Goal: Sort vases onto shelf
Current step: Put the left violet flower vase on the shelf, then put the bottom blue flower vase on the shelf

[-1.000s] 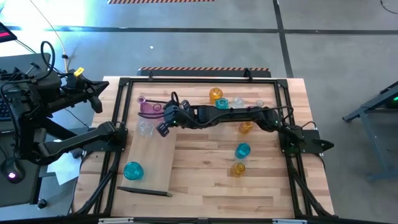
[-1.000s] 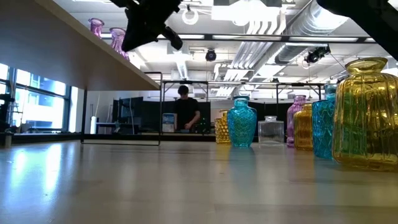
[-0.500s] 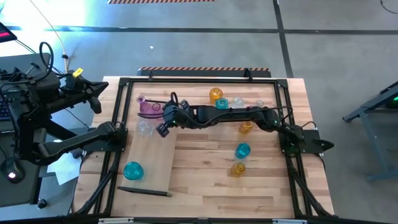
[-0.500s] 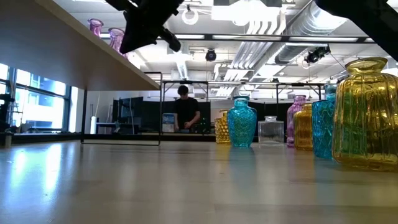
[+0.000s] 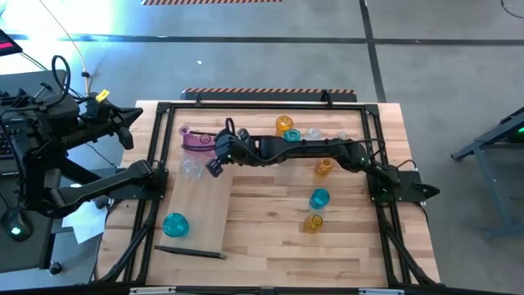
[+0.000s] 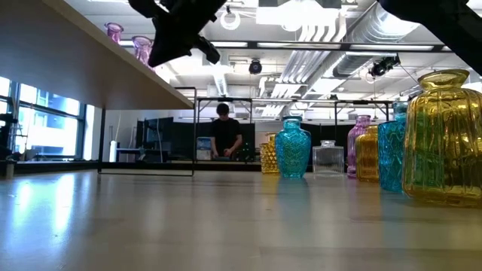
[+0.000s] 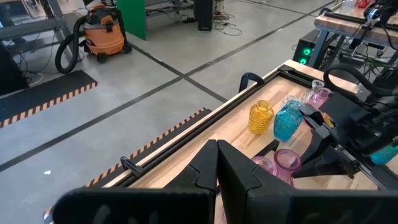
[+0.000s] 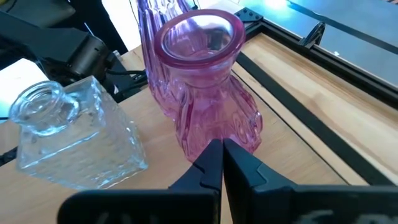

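Reaching across the table from its base on the right, your right arm has its gripper over the far end of the shelf, fingers pressed together and holding nothing. In the right wrist view the closed fingertips sit just in front of a pink vase with a wide round mouth; whether they touch its base you cannot tell. A second, taller pink vase stands directly behind the first one, touching or nearly so. Off to one side of the gripper, near but apart from the pink pair, is a clear square bottle with a short round neck.

From above, the pink vases lie just beyond the gripper toward the far rail, the clear bottle just beside it on the shelf, and a teal vase stands well away at the shelf's near end.

Behind the gripper, along the arm, the rest wait on the tabletop: an amber vase and a teal one by the far edge, another amber vase close under the forearm, then a teal vase and a small amber one nearer the front.

Your left gripper is parked off the table's left side, fingers shut and empty, pointing toward the shelf's far end.

A person stands in the room behind.
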You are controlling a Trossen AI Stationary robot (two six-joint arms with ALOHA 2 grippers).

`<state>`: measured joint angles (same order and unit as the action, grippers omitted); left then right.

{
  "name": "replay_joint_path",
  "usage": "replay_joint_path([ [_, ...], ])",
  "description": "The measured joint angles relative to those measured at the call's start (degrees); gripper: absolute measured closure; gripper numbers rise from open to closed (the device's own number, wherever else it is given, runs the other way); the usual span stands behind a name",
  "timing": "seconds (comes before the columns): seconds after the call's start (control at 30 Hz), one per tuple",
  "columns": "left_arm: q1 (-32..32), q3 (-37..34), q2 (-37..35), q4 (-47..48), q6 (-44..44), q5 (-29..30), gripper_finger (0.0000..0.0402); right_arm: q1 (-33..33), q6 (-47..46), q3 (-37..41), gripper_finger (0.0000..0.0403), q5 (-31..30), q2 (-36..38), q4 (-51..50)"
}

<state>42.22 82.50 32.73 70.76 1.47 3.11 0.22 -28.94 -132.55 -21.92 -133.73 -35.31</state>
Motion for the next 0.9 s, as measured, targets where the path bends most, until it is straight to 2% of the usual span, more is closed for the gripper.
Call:
replay_joint_path([
  [0.3, 0.01, 0.0, 0.0, 0.07, 0.46, -0.59, 0.0401, -0.2, 0.49, 0.0, 0.0403, -0.17, 0.0, -0.4],
  [0.6, 0.0, 0.0, -0.02, 0.11, 0.42, -1.05, 0.0401, 0.01, -0.45, -2.24, 0.0403, -1.11, 2.3, -8.13],
  [0.77, 0.01, 0.0, -0.02, 0.17, -0.61, -1.06, 0.0401, 0.28, 0.75, -2.4, 0.0403, -4.85, 6.93, -18.6],
  [0.9, 0.01, 0.0, -0.02, 0.66, -2.03, -1.18, 0.0401, 0.26, 2.0, -2.45, 0.0403, -4.83, 10.77, -29.52],
])
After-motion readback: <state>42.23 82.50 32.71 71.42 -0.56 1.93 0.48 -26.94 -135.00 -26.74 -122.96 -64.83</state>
